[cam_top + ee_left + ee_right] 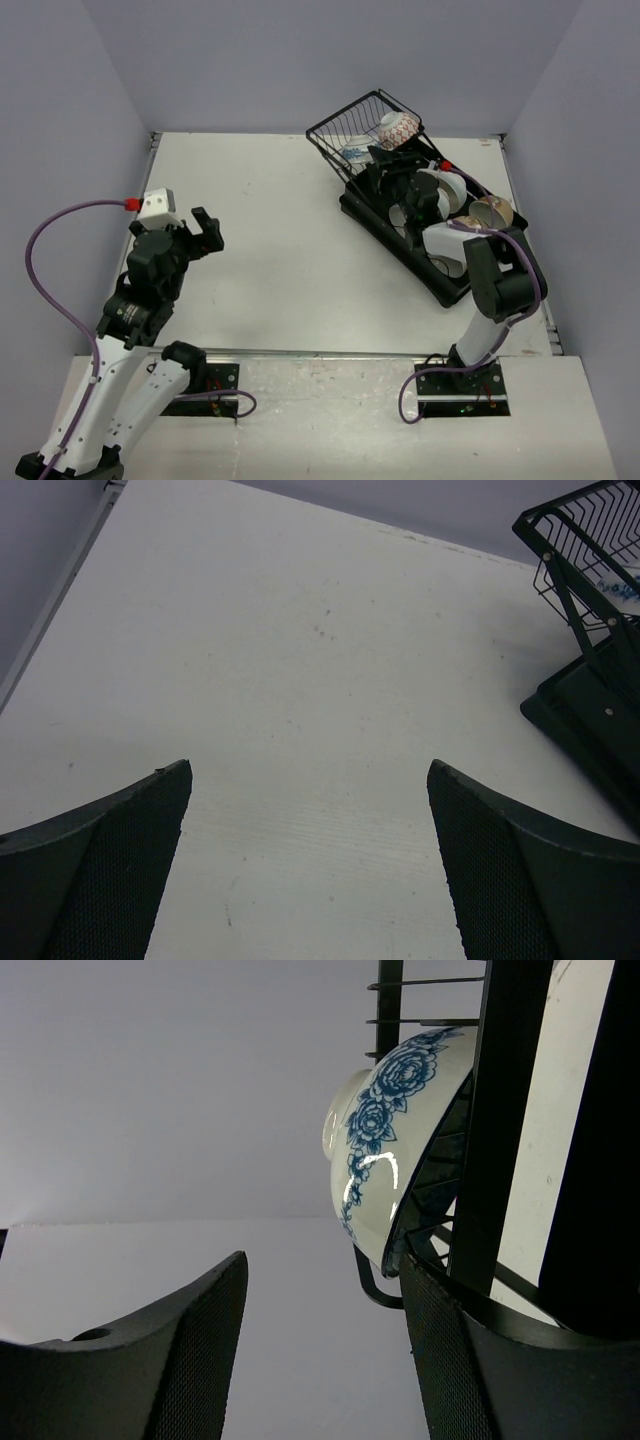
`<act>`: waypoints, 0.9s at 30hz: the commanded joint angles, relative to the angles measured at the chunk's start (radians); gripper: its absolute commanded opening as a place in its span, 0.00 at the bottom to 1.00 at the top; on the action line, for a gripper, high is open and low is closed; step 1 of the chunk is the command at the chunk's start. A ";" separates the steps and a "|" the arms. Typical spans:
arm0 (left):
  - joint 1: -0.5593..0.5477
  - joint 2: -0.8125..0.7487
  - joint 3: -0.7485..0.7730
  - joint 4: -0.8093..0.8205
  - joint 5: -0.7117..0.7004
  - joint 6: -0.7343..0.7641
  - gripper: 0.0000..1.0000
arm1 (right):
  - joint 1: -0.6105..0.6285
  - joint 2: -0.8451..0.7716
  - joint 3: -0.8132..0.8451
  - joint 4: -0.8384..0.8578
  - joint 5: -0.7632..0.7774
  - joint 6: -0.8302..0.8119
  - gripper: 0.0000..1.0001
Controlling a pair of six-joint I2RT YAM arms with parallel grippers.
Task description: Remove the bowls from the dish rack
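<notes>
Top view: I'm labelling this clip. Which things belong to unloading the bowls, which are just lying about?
Job: dish rack, blue-flowered bowl, pink-patterned bowl, white bowls, brownish bowls, right gripper.
Just there: left gripper, purple cable, table.

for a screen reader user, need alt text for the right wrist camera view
A white bowl with blue flowers sits upside down in the black wire dish rack, right of centre. The right hand's two black fingers rise from the bottom, apart with nothing between them, the bowl just above one of them. Behind are pale table and wall.
</notes>
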 commanded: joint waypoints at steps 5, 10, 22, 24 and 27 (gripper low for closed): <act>0.008 -0.009 0.005 0.032 -0.027 0.010 1.00 | -0.014 0.062 0.053 0.109 -0.004 0.043 0.61; 0.008 -0.009 0.007 0.030 -0.033 0.010 1.00 | -0.016 0.079 0.061 0.140 -0.005 0.030 0.59; 0.008 -0.010 0.010 0.032 -0.050 0.010 1.00 | -0.023 0.220 0.095 0.324 -0.058 0.047 0.55; 0.008 -0.009 0.011 0.032 -0.050 0.010 1.00 | -0.023 0.231 0.092 0.335 -0.056 0.047 0.54; 0.008 -0.005 0.011 0.035 -0.044 0.010 1.00 | -0.025 0.251 0.099 0.367 -0.061 0.050 0.54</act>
